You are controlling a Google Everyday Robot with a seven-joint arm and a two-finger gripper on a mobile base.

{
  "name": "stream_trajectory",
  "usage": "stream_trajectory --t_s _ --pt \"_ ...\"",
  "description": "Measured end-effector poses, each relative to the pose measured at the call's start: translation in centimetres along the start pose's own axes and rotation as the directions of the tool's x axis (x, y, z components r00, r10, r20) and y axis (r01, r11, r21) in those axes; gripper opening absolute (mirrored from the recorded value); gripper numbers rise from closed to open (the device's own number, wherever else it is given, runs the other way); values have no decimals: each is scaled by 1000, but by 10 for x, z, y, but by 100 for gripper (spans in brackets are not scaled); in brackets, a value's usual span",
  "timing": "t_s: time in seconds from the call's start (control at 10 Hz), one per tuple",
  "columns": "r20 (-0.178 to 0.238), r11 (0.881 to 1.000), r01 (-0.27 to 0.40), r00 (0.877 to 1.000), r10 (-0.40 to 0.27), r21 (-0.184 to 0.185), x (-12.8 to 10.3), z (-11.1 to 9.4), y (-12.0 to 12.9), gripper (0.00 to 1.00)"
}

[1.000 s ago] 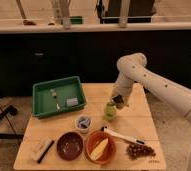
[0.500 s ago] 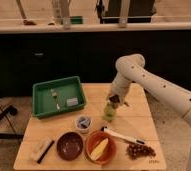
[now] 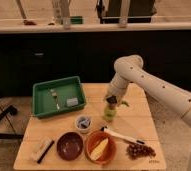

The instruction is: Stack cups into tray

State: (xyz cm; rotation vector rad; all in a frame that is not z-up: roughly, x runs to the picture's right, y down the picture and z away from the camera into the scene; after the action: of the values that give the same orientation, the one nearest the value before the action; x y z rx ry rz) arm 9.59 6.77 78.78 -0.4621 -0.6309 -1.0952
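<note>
Small grey-blue plastic cup (image 3: pixel 83 122) waits up front while the end effector (image 3: pixel 111 103), closed above the pale yellow-green plastic cup (image 3: pixel 109 113) over the wooden bench (image 3: pixel 141 122), has crept slightly left, with the large rectangular green plastic tray (image 3: pixel 39 92) at ten o'clock.

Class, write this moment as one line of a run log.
pincer: over yellow-green cup, right of tray | grey-blue cup: beside brown bowl | tray: neither cup inside

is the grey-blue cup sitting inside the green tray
No, the grey-blue cup stands on the table just in front of the tray, while the gripper is over at the yellow-green cup.
</note>
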Motion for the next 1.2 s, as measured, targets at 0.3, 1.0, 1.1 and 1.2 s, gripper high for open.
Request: stream_trajectory --t_s 0.3,1.0,1.1,1.2 --pt "13 1000 2 1000 -2 6 -7 2 -7 3" --pt "29 999 -21 999 20 24 -23 6 -9 3" --pt "30 999 -26 999 25 26 -24 6 -8 3" --pt "29 999 -30 999 29 27 -24 7 -7 3"
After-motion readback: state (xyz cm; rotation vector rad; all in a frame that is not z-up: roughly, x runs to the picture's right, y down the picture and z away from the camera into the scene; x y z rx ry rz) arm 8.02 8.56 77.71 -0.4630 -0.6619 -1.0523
